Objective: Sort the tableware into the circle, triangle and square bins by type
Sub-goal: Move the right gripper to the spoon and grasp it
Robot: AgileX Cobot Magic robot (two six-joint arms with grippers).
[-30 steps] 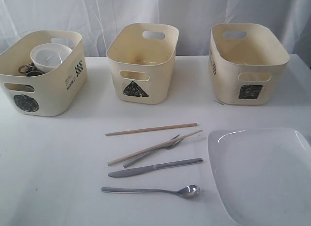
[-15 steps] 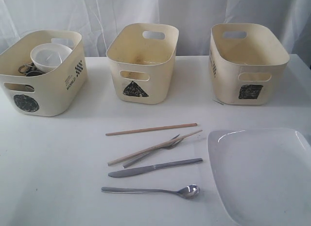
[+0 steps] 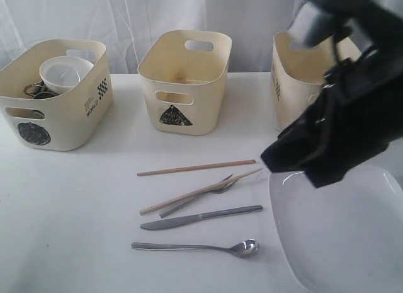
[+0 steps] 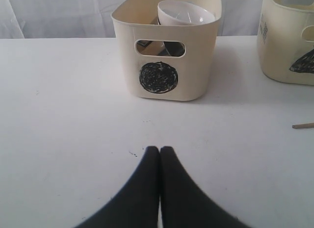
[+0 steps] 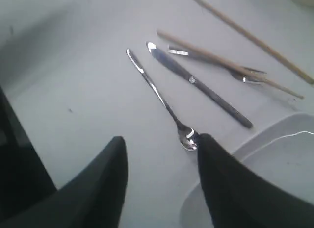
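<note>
Swung into the exterior view within the last half second: right arm [image 3: 352, 110], now hanging over the far edge of the plate [image 3: 340, 242] and hiding most of the square bin [image 3: 291, 79] behind the plate. Probably the start of a reach for the plate or the cutlery; nothing lifted yet. Lying untouched just left of the plate: chopsticks [image 3: 196, 167], fork [image 3: 178, 208], knife [image 3: 208, 214], spoon [image 3: 189, 246]. Farther left and behind: triangle bin [image 3: 182, 72], seemingly empty, then circle bin [image 3: 63, 126] holding a white bowl [image 3: 63, 74]. Plenty of bare table left of the cutlery. Cannot see the plate's near and right edges, cut off by the frame.

Left wrist view: left gripper [image 4: 159, 149] pressed together, empty, over bare table far from the plate, facing the circle bin.

Right wrist view: right gripper [image 5: 162, 139] spread apart, holding nothing. Spoon bowl lines up with one fingertip in the view, but is well below it; no contact. Little room between spoon and plate rim.
</note>
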